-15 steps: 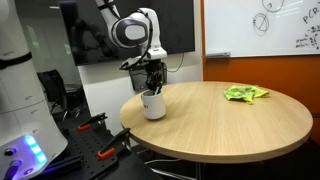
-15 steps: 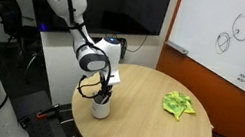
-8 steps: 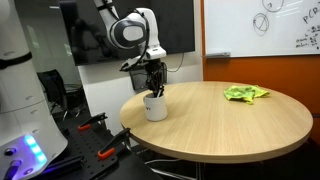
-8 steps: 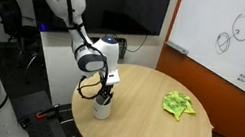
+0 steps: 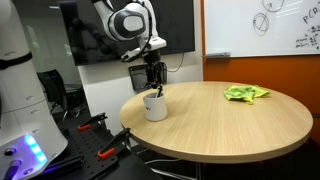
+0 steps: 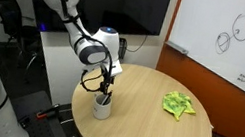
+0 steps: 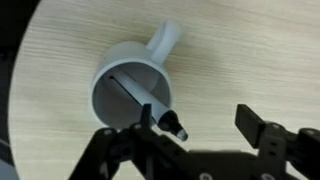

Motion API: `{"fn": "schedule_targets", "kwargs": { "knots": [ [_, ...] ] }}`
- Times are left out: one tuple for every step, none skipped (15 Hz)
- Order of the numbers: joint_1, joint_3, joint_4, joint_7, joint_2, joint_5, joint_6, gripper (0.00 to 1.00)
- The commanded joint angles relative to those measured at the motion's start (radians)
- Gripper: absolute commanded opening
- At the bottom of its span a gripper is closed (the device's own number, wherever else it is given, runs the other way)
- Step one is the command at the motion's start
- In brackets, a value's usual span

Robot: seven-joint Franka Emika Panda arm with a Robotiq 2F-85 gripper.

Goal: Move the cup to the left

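Note:
The cup (image 5: 155, 106) is a white mug standing upright near the edge of the round wooden table (image 5: 230, 125); it is also in another exterior view (image 6: 102, 107). My gripper (image 5: 154, 82) hangs just above its rim, open and holding nothing. In the wrist view the cup (image 7: 118, 62) lies below with its handle pointing up-right. A grey pen with a dark tip (image 7: 152, 103) leans inside it, and the tip pokes out over the rim toward my gripper (image 7: 185, 135). The two fingers stand wide apart, and the pen's dark tip shows between them.
A crumpled green cloth (image 5: 245, 93) lies on the far side of the table (image 6: 178, 105). A white machine body (image 5: 20, 90) and red-handled tools (image 5: 100, 150) sit beside the table on the cup's side. A whiteboard (image 6: 243, 44) hangs on the wall behind.
The gripper was shut down at the cup's rim; it has opened wide and risen a little. The cup stays where it stood.

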Motion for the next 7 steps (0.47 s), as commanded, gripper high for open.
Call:
{"fn": "schedule_targets", "kwargs": {
  "knots": [
    [-0.017,0.024,-0.009,-0.072,-0.146,-0.041,-0.203,1.00],
    [-0.018,0.032,-0.004,-0.105,-0.180,-0.031,-0.267,1.00],
    [-0.026,0.042,0.002,-0.113,-0.210,-0.048,-0.322,1.00],
    [-0.030,0.050,0.006,-0.130,-0.240,-0.044,-0.360,1.00],
    [-0.038,0.061,0.009,-0.136,-0.266,-0.052,-0.389,1.00],
    [-0.045,0.071,0.011,-0.144,-0.287,-0.056,-0.406,1.00],
    [-0.050,0.078,0.014,-0.160,-0.304,-0.055,-0.422,1.00]
  ]
}}
